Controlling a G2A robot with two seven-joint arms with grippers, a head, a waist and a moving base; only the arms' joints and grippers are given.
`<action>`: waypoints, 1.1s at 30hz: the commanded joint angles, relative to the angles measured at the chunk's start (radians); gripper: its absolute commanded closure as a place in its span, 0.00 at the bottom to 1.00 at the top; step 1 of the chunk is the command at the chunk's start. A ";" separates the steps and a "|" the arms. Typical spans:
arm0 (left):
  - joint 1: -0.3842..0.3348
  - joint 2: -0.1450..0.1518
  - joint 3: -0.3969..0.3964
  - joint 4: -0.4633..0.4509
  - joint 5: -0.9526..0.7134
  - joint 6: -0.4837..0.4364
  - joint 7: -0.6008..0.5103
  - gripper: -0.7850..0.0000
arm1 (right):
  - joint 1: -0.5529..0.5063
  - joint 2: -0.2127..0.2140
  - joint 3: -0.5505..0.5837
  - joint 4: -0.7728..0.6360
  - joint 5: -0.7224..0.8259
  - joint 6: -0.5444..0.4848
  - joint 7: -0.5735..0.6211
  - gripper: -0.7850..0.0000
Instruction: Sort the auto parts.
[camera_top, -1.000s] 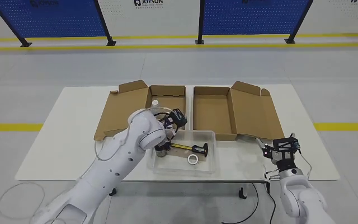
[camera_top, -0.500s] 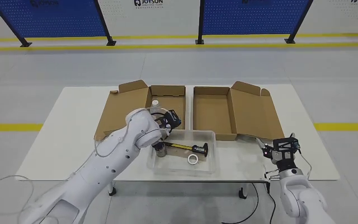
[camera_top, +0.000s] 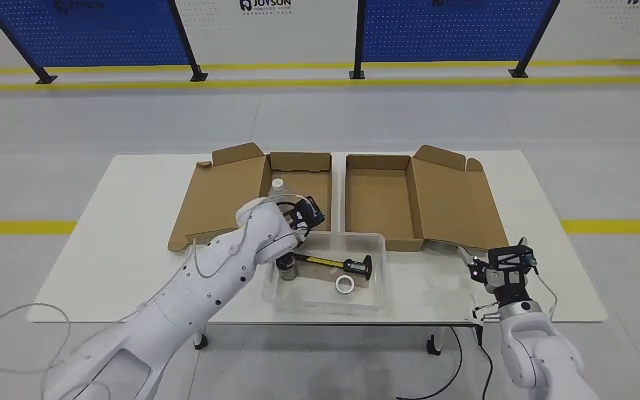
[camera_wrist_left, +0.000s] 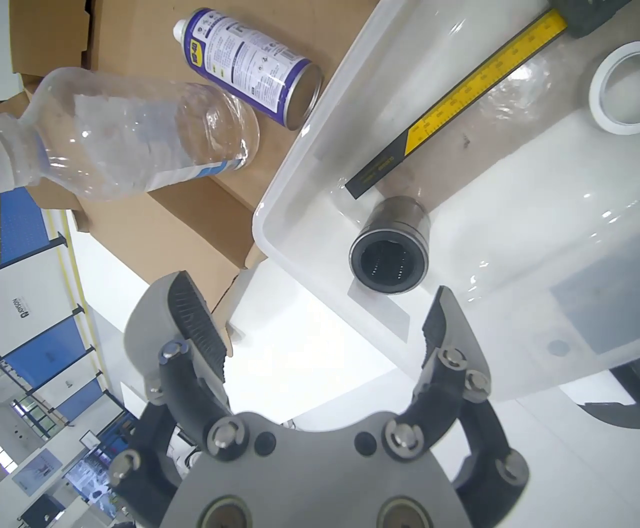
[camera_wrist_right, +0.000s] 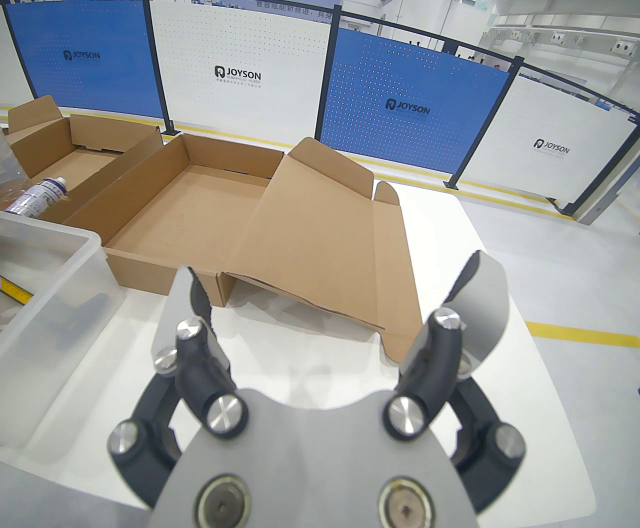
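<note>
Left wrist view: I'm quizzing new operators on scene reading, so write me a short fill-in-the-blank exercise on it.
1. The left gripper, its jaws ____, faces the metal cylinder in the clear bin.
2. The ruler lying next to that cylinder is black and ____.
3. The spray can and the clear bottle lie in a ____ box.
Missing words: open; yellow; cardboard.
</note>
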 joint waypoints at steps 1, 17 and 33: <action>-0.001 -0.004 0.006 0.012 0.006 0.003 0.003 0.00 | 0.000 0.000 0.000 0.000 0.000 0.000 0.000 0.00; -0.018 -0.035 0.039 0.096 0.046 -0.004 0.017 0.00 | 0.000 0.000 0.000 0.000 0.000 0.000 0.000 0.00; -0.035 -0.067 0.056 0.173 0.060 -0.019 0.039 0.00 | 0.000 0.000 0.000 0.000 0.000 0.000 0.000 0.00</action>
